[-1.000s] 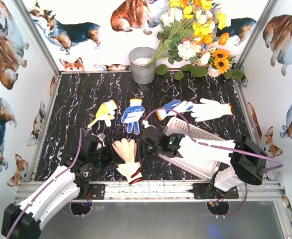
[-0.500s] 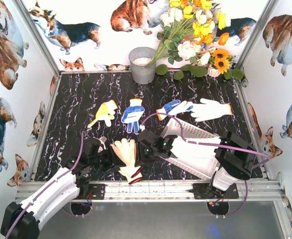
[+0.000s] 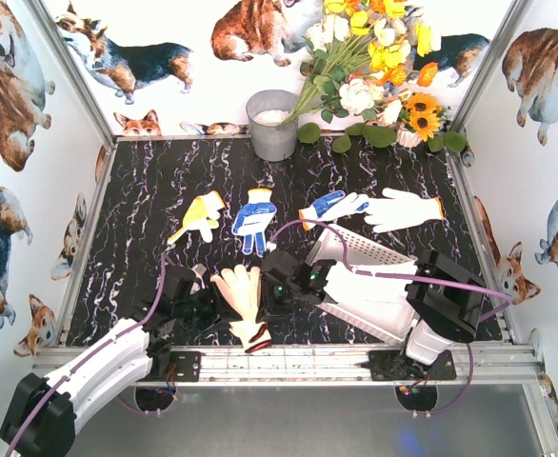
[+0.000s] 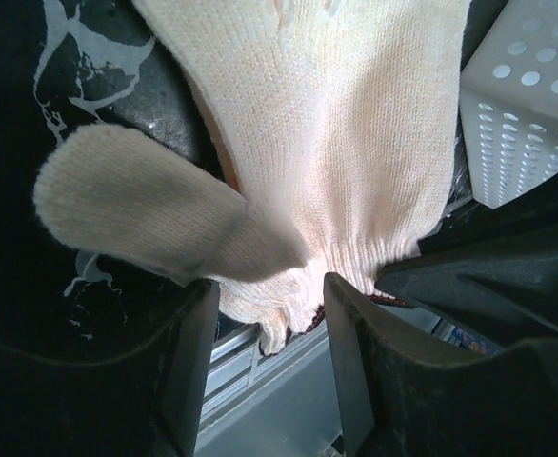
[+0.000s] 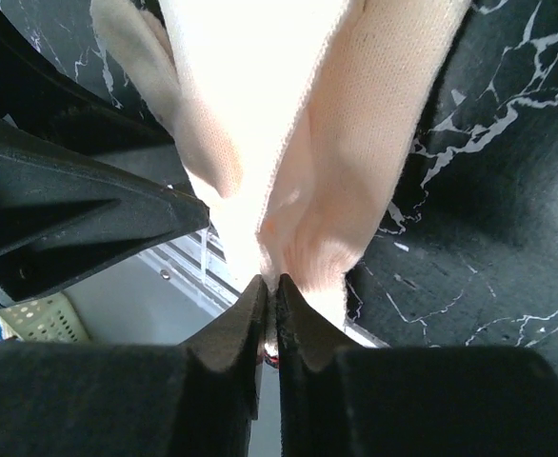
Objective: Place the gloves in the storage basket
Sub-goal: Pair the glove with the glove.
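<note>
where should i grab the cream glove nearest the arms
Take the cuff: the cream glove lies flat, pointing away from the arms, and its ribbed cuff bunches up at the near edge. Come in low from the near side, where the right gripper pinches it.

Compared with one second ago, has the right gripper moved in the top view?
Yes. The right gripper has come slightly left, toward the left gripper, onto the cream glove.
</note>
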